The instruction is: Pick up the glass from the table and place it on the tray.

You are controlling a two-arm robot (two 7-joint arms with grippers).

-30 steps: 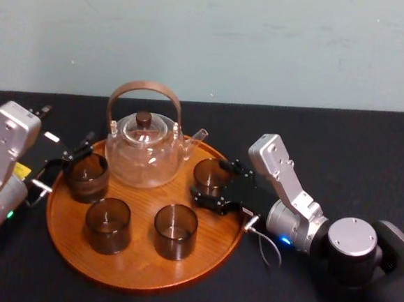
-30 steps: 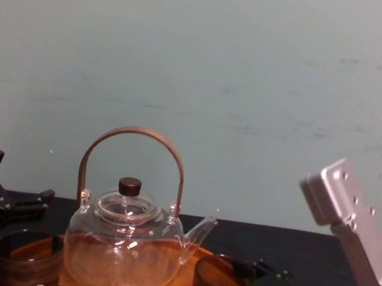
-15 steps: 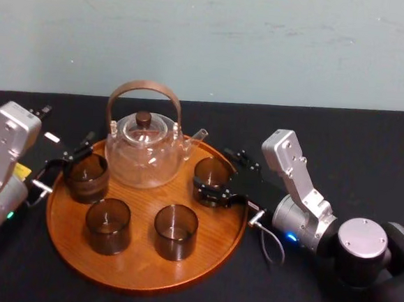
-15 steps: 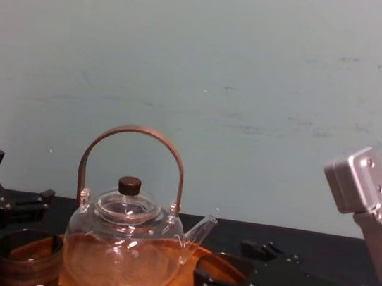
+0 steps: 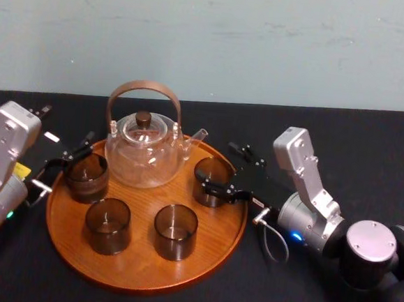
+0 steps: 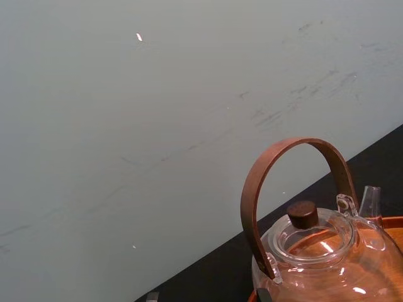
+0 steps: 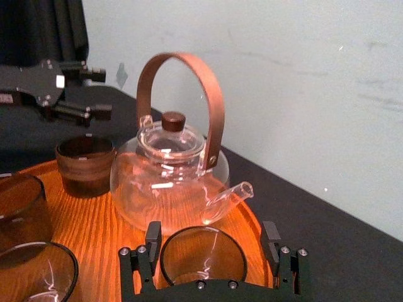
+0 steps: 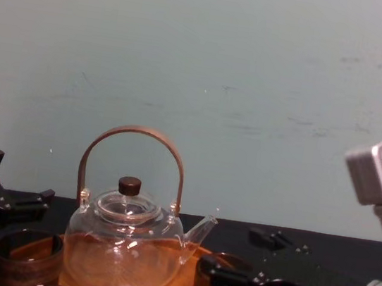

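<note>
Head view: the glass (image 5: 212,181) stands upright on the tray (image 5: 137,266), on its right side just off the teapot (image 5: 144,153) spout. The right gripper (image 5: 219,168) reaches in from the black bench (image 5: 370,147), its fingers spread wide, one on each side of the glass. Over at the tray's left edge the left gripper (image 5: 67,161) sits with fingers parted too, beside another glass (image 5: 86,177); two more glasses (image 5: 175,231) stand at the front.

Left wrist view: just the teapot's brown handle and lid against the pale wall.

Right wrist view: here's the clear look. The glass sits between the two fingers (image 7: 153,242) with a gap on either side, so nothing is gripped.

Chest view: the near finger crosses in front of the glass's wall and the far one stands well behind it. Fingers released, glass on the tray
</note>
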